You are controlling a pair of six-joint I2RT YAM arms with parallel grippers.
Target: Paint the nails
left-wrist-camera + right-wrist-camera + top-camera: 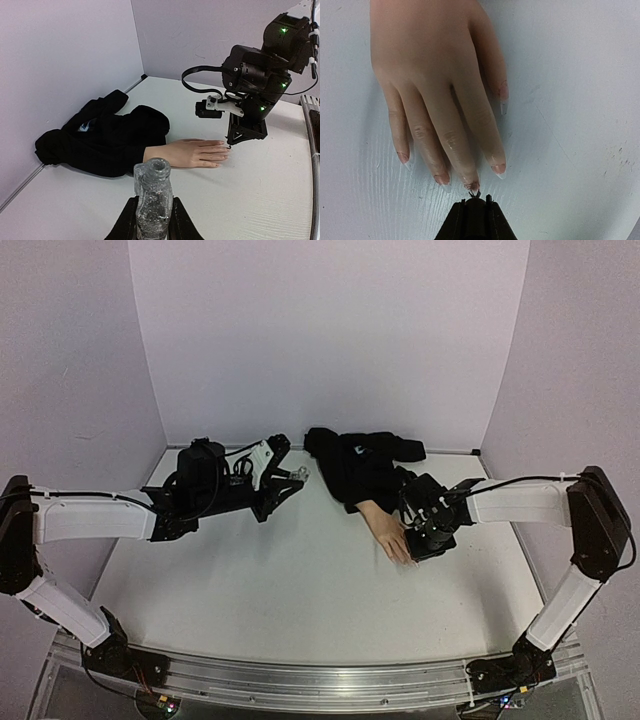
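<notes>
The peach mannequin hand (430, 65) lies flat on the table, its black sleeve (355, 465) behind it. The nails (498, 169) are pale and glossy; the middle finger's nail (471, 185) looks darker and speckled. My right gripper (475, 201) is shut on a dark brush cap (475, 215), and its short bristles (474, 193) touch the tip of that middle nail. In the top view the right gripper (418, 548) hangs over the fingertips. To the left and off the hand, my left gripper (153, 210) is shut on a clear glittery bottle (152, 192), upright with its neck uncapped.
The sleeve (100, 135) spreads back toward the corner of the purple walls. The right arm's wrist (255, 80) towers over the fingertips in the left wrist view. A metal rail (320, 680) runs along the table's near edge.
</notes>
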